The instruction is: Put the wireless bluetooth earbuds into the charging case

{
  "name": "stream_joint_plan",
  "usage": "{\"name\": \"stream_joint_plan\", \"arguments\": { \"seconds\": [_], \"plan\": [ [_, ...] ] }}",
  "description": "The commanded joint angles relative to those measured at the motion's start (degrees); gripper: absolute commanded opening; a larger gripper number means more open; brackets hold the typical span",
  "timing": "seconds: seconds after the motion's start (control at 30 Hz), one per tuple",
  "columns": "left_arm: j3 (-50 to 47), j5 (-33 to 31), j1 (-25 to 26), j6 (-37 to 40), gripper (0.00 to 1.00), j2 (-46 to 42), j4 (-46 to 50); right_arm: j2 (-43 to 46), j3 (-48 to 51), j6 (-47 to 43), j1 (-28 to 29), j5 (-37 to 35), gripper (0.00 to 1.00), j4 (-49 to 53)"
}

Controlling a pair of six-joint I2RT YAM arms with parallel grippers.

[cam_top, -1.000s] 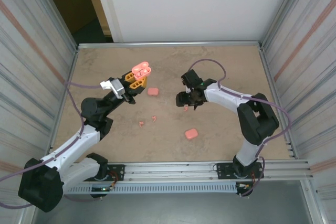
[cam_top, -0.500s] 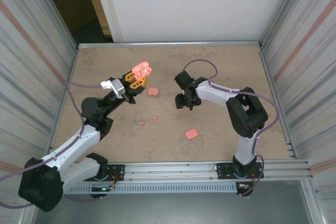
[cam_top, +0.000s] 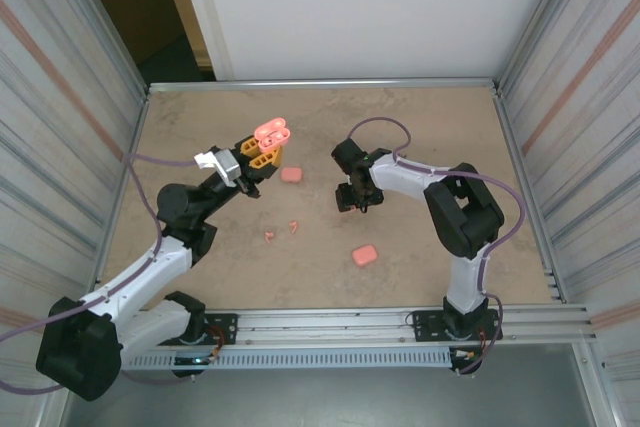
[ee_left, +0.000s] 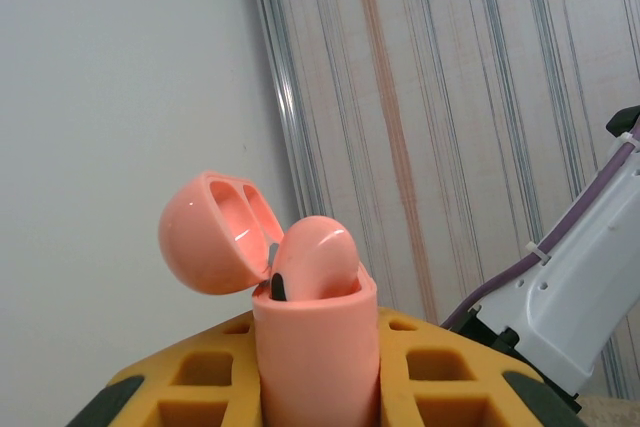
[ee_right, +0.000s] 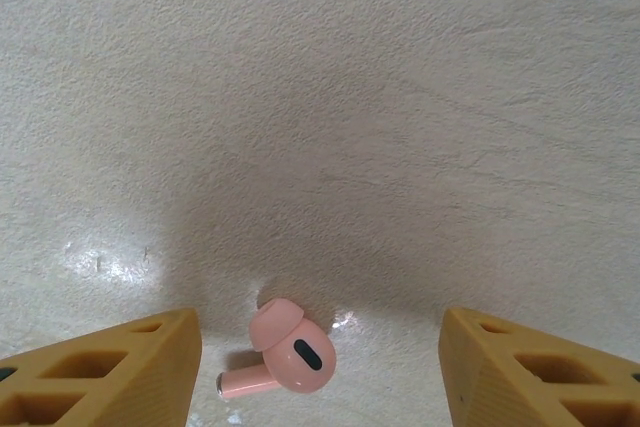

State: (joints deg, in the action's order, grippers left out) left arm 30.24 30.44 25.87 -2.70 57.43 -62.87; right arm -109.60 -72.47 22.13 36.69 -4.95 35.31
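Item: earbud (ee_right: 285, 352), loose on table (ee_right: 320, 97), between jaws of my right pincer (ee_right: 320, 347), spread wide, nothing gripped. My left pincer (ee_left: 318, 387): clenched on open case (ee_left: 320, 332). Step: pickup. Next, I judge: lower, close squarely.

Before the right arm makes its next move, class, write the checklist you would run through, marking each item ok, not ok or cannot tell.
1. The charging case stands open: ok.
2. The left gripper is shut on the charging case and holds it upright: ok.
3. A free slot in the case: cannot tell. A seated earbud hides the rest of the inside.
4. The loose earbud lies on the table between the open jaws of the right gripper: ok, though left of centre.
5. The loose earbud is gripped: not ok. Both jaws stand apart from it.
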Motion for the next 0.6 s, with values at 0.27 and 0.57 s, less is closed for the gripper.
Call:
{"name": "stream_joint_plan", "arguments": {
  "seconds": [0.27, 0.57],
  "plan": [
    [1.5, 0.4, -0.3, 0.2, 0.0, 0.4, -1.2, -1.4, -1.2, -1.5, 0.8, -2.4, 0.57, 4.8],
    [1.7, 0.4, -0.3, 0.1, 0.0, 0.6, -1.2, -0.7, -1.1, -1.7, 1.1, -3.0, 0.49, 5.8]
  ]
}}
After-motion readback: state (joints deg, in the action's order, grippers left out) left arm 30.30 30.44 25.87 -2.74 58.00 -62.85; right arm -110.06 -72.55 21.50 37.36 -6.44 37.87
